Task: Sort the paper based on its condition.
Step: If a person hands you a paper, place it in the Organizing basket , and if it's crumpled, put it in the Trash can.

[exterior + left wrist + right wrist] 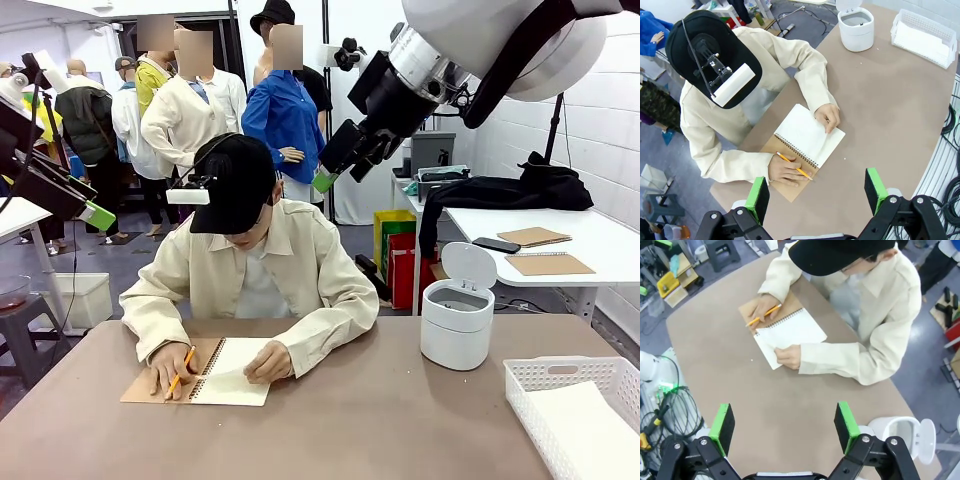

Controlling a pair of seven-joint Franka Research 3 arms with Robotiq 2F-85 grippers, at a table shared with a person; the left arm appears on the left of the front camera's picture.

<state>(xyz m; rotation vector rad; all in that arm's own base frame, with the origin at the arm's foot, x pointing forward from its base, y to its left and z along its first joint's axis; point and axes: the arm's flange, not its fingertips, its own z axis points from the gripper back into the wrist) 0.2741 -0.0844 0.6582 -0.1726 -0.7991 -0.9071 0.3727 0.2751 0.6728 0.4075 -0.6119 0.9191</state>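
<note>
— Room around the notebook [235, 372]?
— Plenty. It lies open at the table's [380, 430] far edge, in front of the person. One hand [268, 362] presses the page and the other hand [165, 368] holds a pencil [180, 374]. From the notebook toward the robot's side, and off to its right, the brown top is bare.
— What stands on that right side?
— A white bin [457, 320] with its lid up, well apart from the notebook. Farther right, at the near corner, is a white basket [560, 366].
— And the paper?
— The paper [585, 425] lies flat inside that basket, far right of the notebook.
— The grippers?
— Both hang high over the table and touch nothing. The left gripper [816, 196] is up and left of the notebook, its green pads spread wide and the notebook showing between them. The right gripper [784, 426] is up and right of the notebook, its pads also spread wide. The paper is well apart from both.
</note>
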